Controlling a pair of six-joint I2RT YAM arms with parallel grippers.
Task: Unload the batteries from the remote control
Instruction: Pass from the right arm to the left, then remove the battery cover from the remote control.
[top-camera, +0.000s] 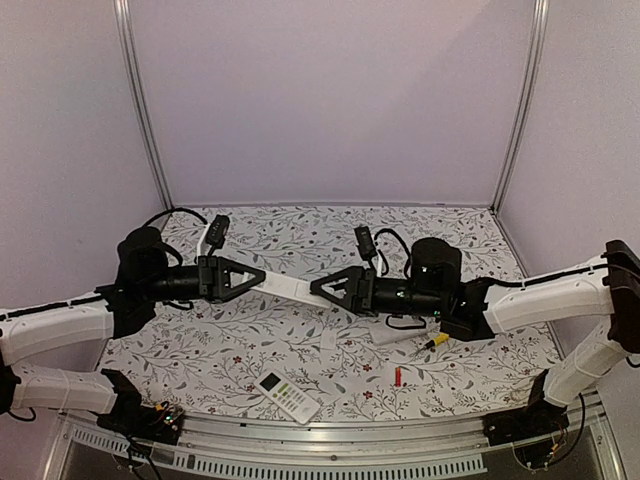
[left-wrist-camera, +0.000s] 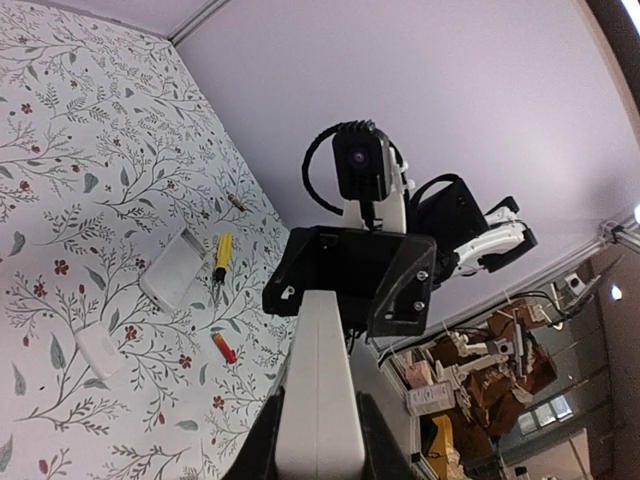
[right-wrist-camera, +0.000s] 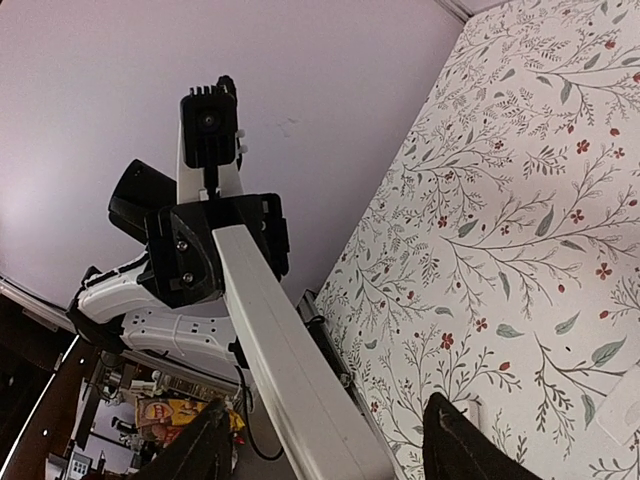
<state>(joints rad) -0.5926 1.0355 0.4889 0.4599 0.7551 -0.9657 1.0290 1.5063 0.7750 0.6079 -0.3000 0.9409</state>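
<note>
We see a long white remote (top-camera: 290, 287) held in the air above the flowered table (top-camera: 250, 340), stretched between the two arms. The left claw (top-camera: 245, 279) is closed tight on one end, and in its wrist view both fingers press against the remote's sides. The right claw (top-camera: 325, 290) sits around the other end with its jaws apart. In its own wrist view one finger (right-wrist-camera: 455, 445) stands clear of the remote, so it is not clamping.

One red battery (top-camera: 397, 377) lies on the table near the front edge, on the right arm's side. We cannot tell whether any cells are inside the held remote. A yellow-handled screwdriver (top-camera: 433, 342) lies beyond the battery, next to a flat white cover (left-wrist-camera: 175, 270). A second remote (top-camera: 288, 396), buttons up, rests near the front edge, left of the battery.
</note>
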